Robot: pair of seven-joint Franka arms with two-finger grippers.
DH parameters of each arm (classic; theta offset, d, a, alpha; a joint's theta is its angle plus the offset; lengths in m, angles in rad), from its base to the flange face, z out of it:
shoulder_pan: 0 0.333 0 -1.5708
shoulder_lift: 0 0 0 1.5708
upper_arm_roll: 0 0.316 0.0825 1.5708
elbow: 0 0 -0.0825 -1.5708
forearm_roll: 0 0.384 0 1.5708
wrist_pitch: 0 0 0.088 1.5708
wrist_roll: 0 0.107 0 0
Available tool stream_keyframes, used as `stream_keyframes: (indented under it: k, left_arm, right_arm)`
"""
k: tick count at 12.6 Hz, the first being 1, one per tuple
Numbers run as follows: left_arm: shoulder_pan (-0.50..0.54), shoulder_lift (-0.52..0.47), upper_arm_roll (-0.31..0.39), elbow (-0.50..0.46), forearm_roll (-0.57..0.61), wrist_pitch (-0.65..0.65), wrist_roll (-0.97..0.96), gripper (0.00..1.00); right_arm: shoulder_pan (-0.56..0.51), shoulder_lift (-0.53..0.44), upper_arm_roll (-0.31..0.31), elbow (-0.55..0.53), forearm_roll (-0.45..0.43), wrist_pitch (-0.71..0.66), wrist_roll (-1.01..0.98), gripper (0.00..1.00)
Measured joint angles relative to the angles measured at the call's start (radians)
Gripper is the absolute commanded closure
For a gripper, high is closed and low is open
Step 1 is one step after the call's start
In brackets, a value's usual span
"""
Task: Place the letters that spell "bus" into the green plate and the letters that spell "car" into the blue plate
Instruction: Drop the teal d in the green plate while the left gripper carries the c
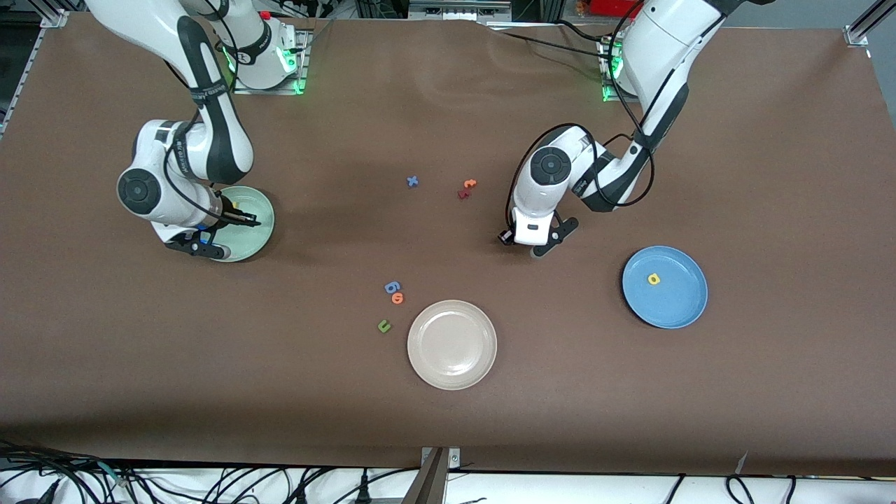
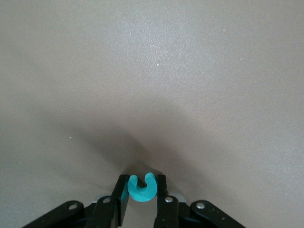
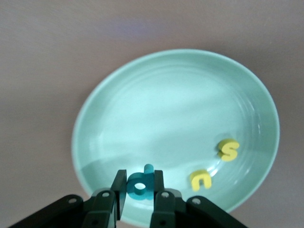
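The left claw [image 1: 533, 246] is down at the brown bench [image 1: 448, 420], between the blue plate [image 1: 682, 315] and the small orange and dark-red letters [image 1: 467, 189]. Its left wrist view shows its fingers [image 2: 161, 197] pressed onto a teal "c" [image 2: 141, 188] — the letter is pinched between them just above the bare bench top.

The blue plate lies toward the left arm's end of the bench, well apart from that claw, and holds a yellow "a" [image 1: 654, 279] near its middle.

The right claw [image 1: 210, 234] hangs over the green plate [image 1: 262, 234], which sits toward the right arm's end of the bench. In the right wrist view it is pinching a teal "d" [image 3: 140, 183] with stem and loop, held above the plate's [image 3: 156, 109] inner floor close to the rim. Two yellow letters already lie in that plate — an "s" [image 3: 228, 150] and a "u" [image 3: 200, 180], near each other beside the rim.

Relative to the beige plate [image 1: 452, 371], which is nearer to the front camera than both other plates: a blue "g"-like letter [image 1: 392, 287], an orange "o" [image 1: 397, 298] and an olive-green "u" [image 1: 383, 325] lie just beside it, toward the right arm's end. A blue "x" [image 1: 413, 181] lies farther from the camera, near the orange and dark-red letters.
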Motion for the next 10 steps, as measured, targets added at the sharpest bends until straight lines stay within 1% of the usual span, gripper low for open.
stream_keyframes:
  k: [1,2,5,7,8,10]
  left_arm:
    - [0.000,0.000,0.000,0.002,0.001,-0.005,0.006,0.79]
    - [0.000,0.001,0.001,0.009,0.001,-0.026,0.016,0.79]
    - [0.001,0.005,0.004,0.084,0.002,-0.155,0.089,0.80]
    - [0.007,0.006,0.009,0.138,0.002,-0.238,0.196,0.80]
    - [0.020,0.006,0.011,0.156,0.002,-0.267,0.272,0.80]
    - [0.071,0.006,0.012,0.178,0.002,-0.316,0.462,0.80]
  right_arm:
    - [0.000,0.008,0.000,-0.016,0.000,0.021,-0.007,0.52]
    - [0.001,0.014,0.001,-0.019,0.000,0.027,-0.009,0.01]
    - [0.002,0.010,0.001,-0.014,0.000,0.027,-0.011,0.00]
    - [0.002,0.002,0.000,0.007,0.000,0.002,-0.012,0.00]
    - [0.002,-0.007,-0.005,0.037,0.000,-0.041,-0.012,0.00]
    - [0.002,-0.026,-0.038,0.145,0.000,-0.200,-0.012,0.00]
